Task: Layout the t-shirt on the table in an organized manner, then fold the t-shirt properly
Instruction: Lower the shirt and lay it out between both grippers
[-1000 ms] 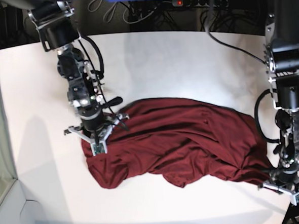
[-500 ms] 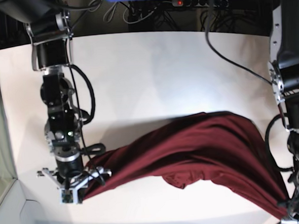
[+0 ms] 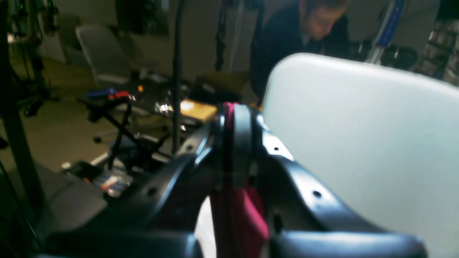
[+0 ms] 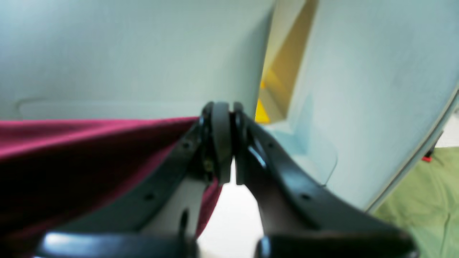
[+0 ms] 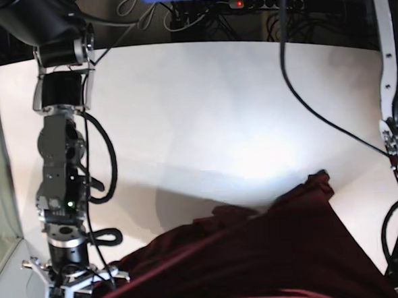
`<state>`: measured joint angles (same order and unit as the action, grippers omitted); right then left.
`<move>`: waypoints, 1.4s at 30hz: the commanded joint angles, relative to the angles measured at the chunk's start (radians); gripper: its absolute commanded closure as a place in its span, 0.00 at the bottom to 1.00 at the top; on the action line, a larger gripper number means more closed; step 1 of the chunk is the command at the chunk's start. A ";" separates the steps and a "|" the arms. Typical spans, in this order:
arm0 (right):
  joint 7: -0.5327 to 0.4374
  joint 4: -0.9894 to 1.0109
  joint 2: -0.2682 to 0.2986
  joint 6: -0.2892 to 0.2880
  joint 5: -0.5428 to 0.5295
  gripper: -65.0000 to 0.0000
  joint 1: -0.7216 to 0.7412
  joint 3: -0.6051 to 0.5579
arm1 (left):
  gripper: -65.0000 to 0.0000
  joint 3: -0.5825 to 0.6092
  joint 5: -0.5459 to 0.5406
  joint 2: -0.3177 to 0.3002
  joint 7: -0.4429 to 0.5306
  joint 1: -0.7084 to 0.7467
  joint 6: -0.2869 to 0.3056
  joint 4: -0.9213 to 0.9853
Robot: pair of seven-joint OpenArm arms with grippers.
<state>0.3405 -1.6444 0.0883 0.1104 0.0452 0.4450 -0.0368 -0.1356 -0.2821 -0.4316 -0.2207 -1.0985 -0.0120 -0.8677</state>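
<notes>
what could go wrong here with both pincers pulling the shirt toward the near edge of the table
1. The t-shirt already sits at the near edge of the table; further pulling could drag it off.
2. Each pincer, right and left, pinches only a thin bit of fabric, which could slip out under tension.
3. The far part near the left arm is bunched into a peak, so it may settle wrinkled.

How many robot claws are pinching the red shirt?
2. The right gripper is shut on the t-shirt at the base view's lower left; the left gripper pinches it too, out of that view's frame at lower right.
</notes>
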 commanded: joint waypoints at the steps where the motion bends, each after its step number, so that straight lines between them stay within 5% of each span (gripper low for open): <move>1: -0.034 -0.026 0.005 0.010 0.003 1.00 0.030 0.011 | 1.00 -0.005 -0.001 -0.019 0.040 -0.065 0.001 -0.023; 18: -0.034 -0.149 0.003 0.010 0.003 1.00 0.100 0.084 | 1.00 -0.003 0.005 -0.033 0.031 -0.134 -0.001 -0.310; 35: 0.039 -0.178 0.008 0.010 0.003 1.00 0.194 0.122 | 1.00 -0.005 -0.001 -0.112 0.030 -0.079 -0.001 -0.351; 42: 0.030 -0.207 0.008 0.010 0.002 1.00 0.091 0.124 | 1.00 -0.174 -0.003 -0.123 -0.177 0.149 -0.001 -0.592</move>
<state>0.4156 -1.8278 0.0883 0.1127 0.0444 0.4973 0.0849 -0.3099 -0.2832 -0.5388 -0.4347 -0.9131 -0.0170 -1.4487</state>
